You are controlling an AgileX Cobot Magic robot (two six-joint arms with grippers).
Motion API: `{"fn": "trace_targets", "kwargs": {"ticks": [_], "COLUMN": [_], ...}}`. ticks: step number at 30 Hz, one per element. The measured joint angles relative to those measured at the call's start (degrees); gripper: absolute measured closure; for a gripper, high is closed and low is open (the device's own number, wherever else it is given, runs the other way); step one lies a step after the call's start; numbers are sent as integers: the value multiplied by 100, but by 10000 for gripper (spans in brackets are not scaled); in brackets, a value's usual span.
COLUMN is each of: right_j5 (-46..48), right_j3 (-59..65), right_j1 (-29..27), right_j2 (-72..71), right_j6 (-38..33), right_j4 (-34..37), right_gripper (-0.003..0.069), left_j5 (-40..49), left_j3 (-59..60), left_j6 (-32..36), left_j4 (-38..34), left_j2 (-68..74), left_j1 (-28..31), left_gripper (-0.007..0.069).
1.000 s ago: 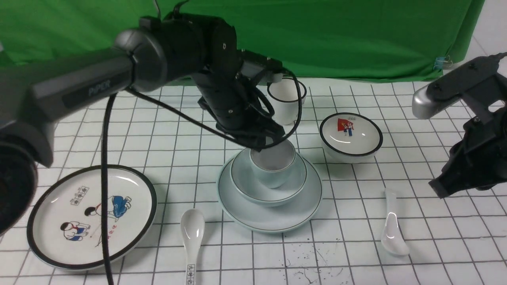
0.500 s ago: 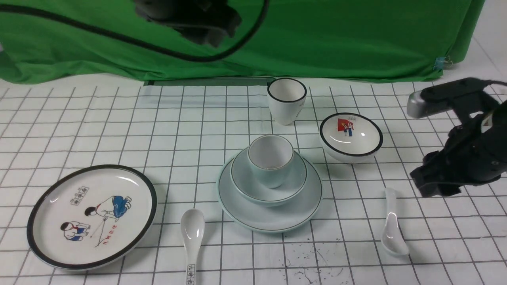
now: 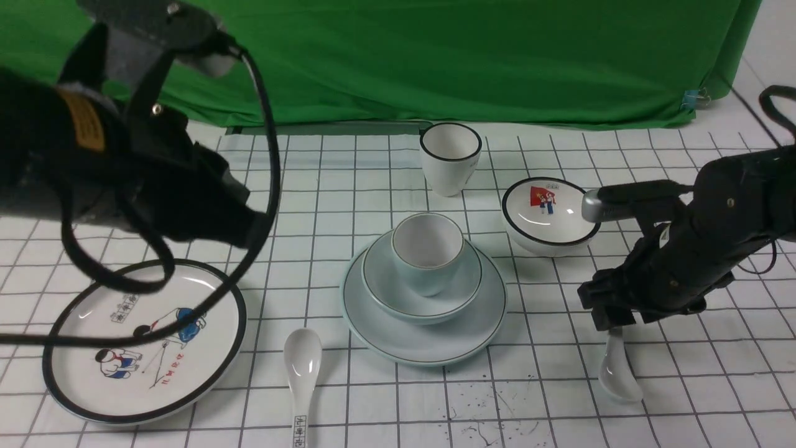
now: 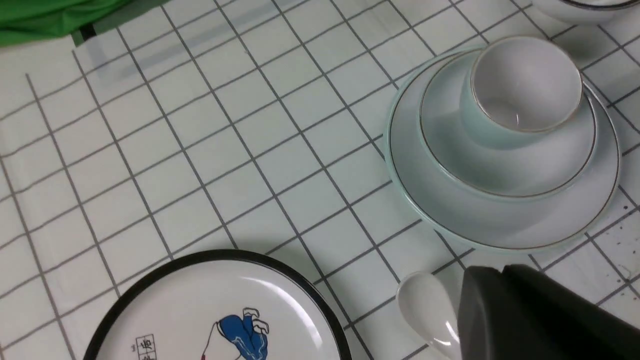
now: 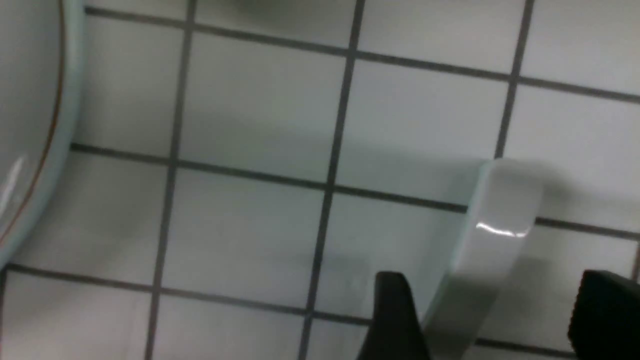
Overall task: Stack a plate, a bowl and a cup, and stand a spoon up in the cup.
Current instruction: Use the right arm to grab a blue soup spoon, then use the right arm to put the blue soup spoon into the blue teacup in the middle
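Right end effector (image 3: 612,318) hangs low over the desk (image 3: 311,205), its jaws spread wide and straddling the handle of the spoon (image 3: 619,368) without clamping it. One finger (image 5: 395,320) sits just beside the handle. The spoon lies at 4 o'clock from the plate (image 3: 398,341), handle toward 12. The bowl (image 3: 385,292) sits on the plate, with the cup (image 3: 428,252) upright inside it. The left end effector (image 4: 500,305) is closed.

spoon (image 3: 619,373): glossy ceramic | plate (image 3: 429,350): smooth glazed ceramic | backdrop (image 3: 497,62): matt green cloth
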Motion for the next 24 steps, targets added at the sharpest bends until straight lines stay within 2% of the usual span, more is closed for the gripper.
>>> {"fn": "trace_targets", "kwargs": {"ticks": [3, 5, 8, 10, 11, 12, 19, 24], "right_j5": [-77, -113, -108, -108, -108, -91, 0, -511], "right_j3": [0, -38, -58, -58, -58, -58, -58, -225], "right_j1": [0, 0, 0, 6, 6, 28, 234, 666], "right_j2": [181, 241, 251, 245, 242, 212, -644, -1620], "right_j6": [59, 81, 79, 68, 68, 13, -293, -541], "right_j4": [0, -34, -71, -77, -77, -51, -10, -10], "right_gripper": [212, 257, 339, 436, 445, 494, 489, 489], "left_j5": [-70, -110, -278, -342, -349, -356, -361, -548], "left_j3": [160, 208, 208, 208, 208, 208, 208, 208], "left_j6": [-7, -7, -8, -8, -8, -8, -8, -8], "left_j4": [0, 0, 0, 0, 0, 0, 16, 16], "left_j2": [-16, -16, -16, -16, -16, -16, -16, -16], "left_j1": [0, 0, 0, 0, 0, 0, 0, 0], "left_gripper": [659, 659, 659, 659, 659, 659, 659, 659]}}
